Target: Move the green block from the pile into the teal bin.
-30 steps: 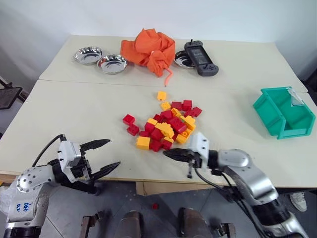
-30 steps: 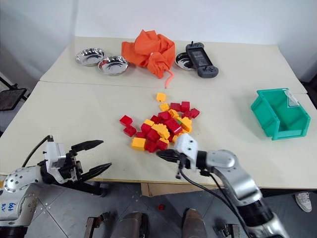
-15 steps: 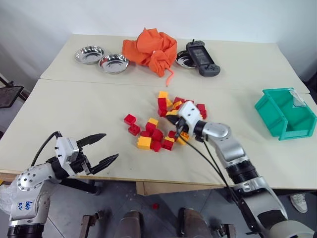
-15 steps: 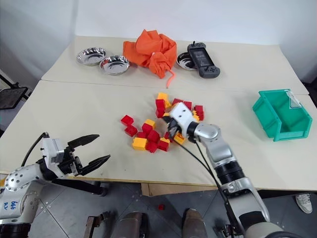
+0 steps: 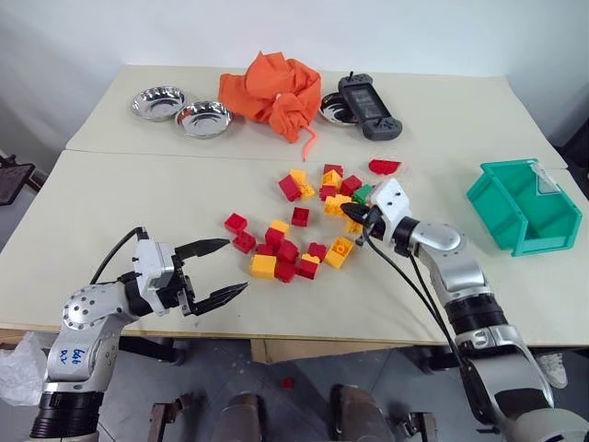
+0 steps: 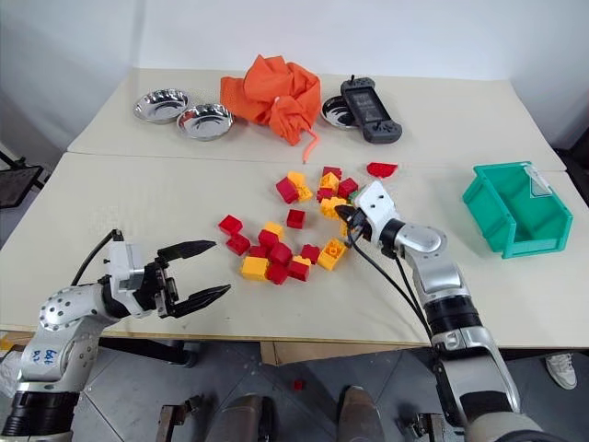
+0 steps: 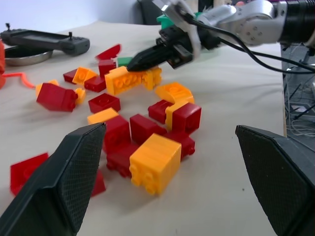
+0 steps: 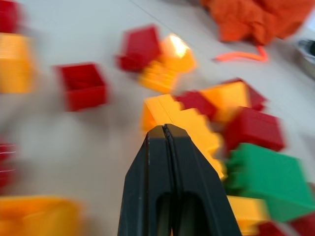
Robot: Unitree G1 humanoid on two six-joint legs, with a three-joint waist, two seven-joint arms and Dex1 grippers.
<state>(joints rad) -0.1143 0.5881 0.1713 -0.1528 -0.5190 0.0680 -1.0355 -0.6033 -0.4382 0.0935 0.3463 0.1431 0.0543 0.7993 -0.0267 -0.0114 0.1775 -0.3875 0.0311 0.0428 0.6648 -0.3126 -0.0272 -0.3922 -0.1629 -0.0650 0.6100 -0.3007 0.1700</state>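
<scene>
Green block (image 5: 363, 193) now exposed on the pile's (image 5: 304, 226) far-right edge, just beside the right end effector (image 5: 352, 215) — clenched, holding nothing. Its sweep spread the red/yellow bricks since a second ago, so the block looks graspable. Teal bin (image 5: 525, 204) well apart to the right; left end effector (image 5: 224, 270) spread wide, near table (image 5: 138, 198) edge.

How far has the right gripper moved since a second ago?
Yes. The right gripper, shut, went from the table's near edge through the pile toward the back of the table, now beside the green block.
</scene>
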